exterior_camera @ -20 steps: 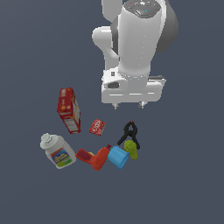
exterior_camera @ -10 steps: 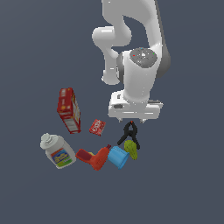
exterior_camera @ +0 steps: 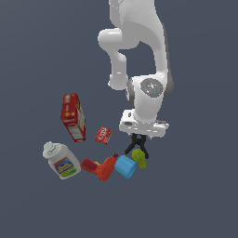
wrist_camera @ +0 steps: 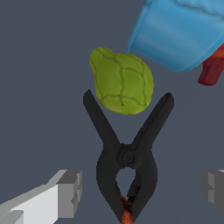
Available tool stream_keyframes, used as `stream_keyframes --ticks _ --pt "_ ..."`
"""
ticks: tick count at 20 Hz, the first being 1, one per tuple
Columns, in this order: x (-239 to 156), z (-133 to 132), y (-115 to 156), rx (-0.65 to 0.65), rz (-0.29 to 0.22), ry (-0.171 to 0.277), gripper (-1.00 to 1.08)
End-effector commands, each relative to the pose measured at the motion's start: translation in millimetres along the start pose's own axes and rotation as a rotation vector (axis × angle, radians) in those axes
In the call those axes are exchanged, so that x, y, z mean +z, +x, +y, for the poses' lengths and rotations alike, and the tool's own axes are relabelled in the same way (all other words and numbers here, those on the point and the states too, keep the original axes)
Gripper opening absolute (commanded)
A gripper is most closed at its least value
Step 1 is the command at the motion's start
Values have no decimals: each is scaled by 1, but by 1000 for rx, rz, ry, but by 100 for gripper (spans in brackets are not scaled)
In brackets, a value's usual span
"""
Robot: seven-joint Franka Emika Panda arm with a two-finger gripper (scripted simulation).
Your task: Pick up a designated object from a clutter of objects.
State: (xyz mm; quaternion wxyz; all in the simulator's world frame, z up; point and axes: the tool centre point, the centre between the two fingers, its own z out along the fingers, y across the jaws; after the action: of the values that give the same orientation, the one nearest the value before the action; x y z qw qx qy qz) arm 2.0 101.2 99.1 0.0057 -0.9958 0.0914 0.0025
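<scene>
Open dark grey counter [exterior_camera: 195, 195] all round the cluster; no counter edges in view. White arm bent down, wrist vertical, gripper [wrist_camera: 140, 188] spread open astride the small matte black spring clamp [wrist_camera: 127, 153], fingers [wrist_camera: 70, 192] clear of it. Clamp's legs flank one yellow-green pear-shaped item [wrist_camera: 121, 81], beside one blue cup [wrist_camera: 183, 35]. One red box [exterior_camera: 73, 116], one red packet [exterior_camera: 103, 135], one white bottle [exterior_camera: 60, 160], one red-orange drill [exterior_camera: 101, 168].
</scene>
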Motion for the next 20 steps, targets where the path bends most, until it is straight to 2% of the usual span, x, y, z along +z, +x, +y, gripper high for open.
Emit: stream_keyframes --ticks 1,14,20 --pt "13 -1 -3 18 3 -4 100" --pt "34 -1 -9 38 5 -10 100" --pt "58 -1 -9 39 5 -11 100"
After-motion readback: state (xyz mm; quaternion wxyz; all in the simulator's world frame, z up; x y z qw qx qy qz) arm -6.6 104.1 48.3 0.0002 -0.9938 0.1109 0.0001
